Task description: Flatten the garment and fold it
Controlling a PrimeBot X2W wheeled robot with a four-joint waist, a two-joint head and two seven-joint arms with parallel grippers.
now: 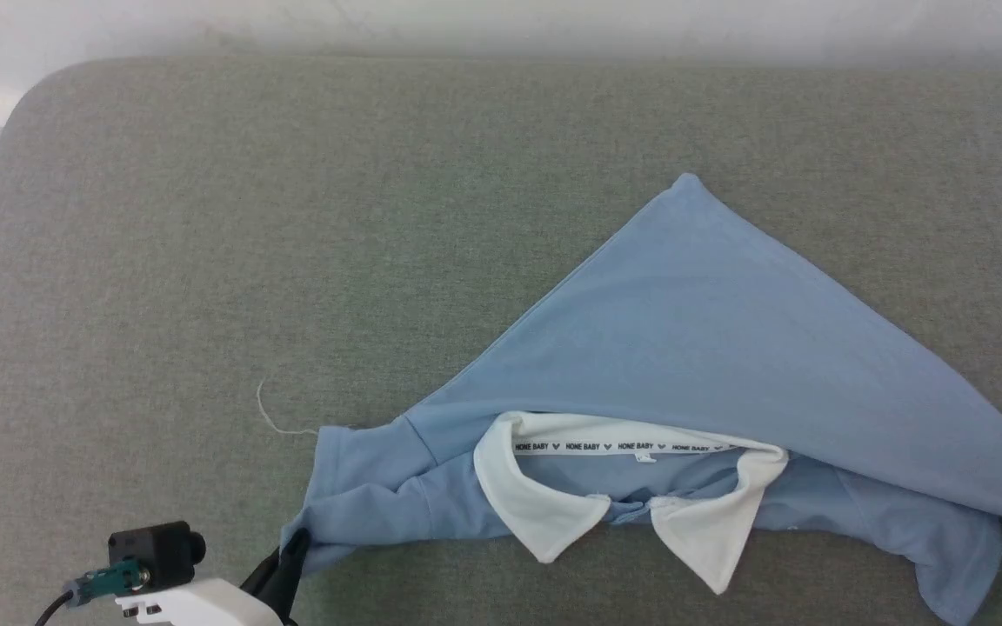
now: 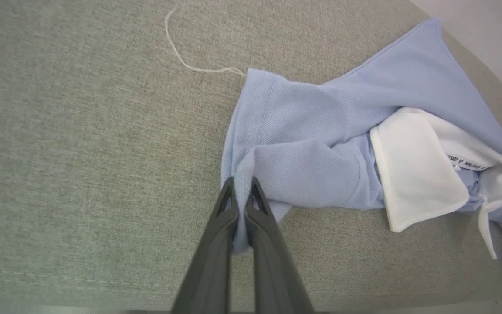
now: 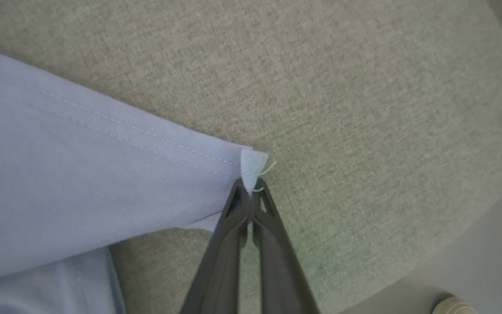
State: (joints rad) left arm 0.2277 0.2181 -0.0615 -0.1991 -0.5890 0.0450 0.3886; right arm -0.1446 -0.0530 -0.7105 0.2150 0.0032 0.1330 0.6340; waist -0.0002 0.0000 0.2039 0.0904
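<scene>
Polo shirt (image 1: 710, 330) front is mostly hidden: the light blue body lies folded over toward the collar (image 1: 536, 500) as a big triangle, peak pointing away from the robot, so the placket is barely visible. In head view the triangle's right end runs off the frame edge, and the left arm is cut off at the btm edge.

Shirt lies on the grey fabric surface (image 1: 205, 217), right of centre, near the robot's side. White collar is spread open, w/ neck tape (image 1: 614, 446) reading "HONE BABY" just under the fold. Sleeve (image 1: 353, 487) on the robot's left is crumpled; a loose thread (image 1: 270, 413) trails from it onto the surface.

Left gripper (image 1: 292, 549) is closed, pinching that sleeve's edge; left wrist view shows cloth squeezed between the fingers. Right gripper (image 3: 249, 191) is clamped on a stitched corner of the shirt, prob. the hem, w/ a small white tab at the tips. Pale round thing (image 3: 453, 305) at right wrist view's btm corner is cut off, can't tell what.
</scene>
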